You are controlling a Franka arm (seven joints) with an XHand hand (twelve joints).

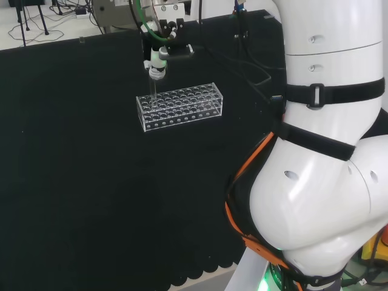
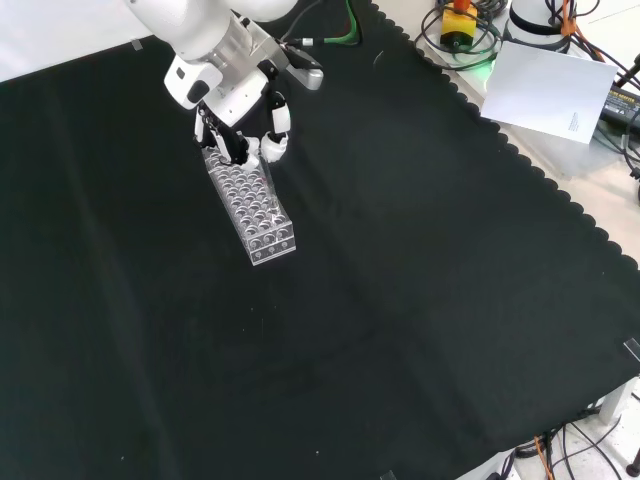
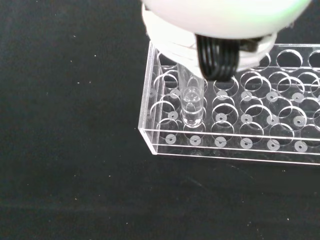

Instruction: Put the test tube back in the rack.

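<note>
A clear plastic rack [image 1: 182,107] with several rows of holes lies on the black cloth. The hand [image 1: 159,59] hangs over its left end in the head view, fingers curled round a clear test tube [image 1: 153,91] held upright. In the wrist view the test tube [image 3: 192,102] points its rounded tip into a hole near the end of the rack [image 3: 225,149], below the hand [image 3: 218,59]. I cannot tell whether the tip touches the rack's base. In the front view the hand [image 2: 243,125] stands at the far end of the rack [image 2: 256,212].
The arm's white links [image 1: 321,170] fill the right of the head view. Cables and a white sheet [image 2: 550,90] lie beyond the cloth's scalloped edge in the front view. Black cloth [image 2: 400,300] spreads around the rack.
</note>
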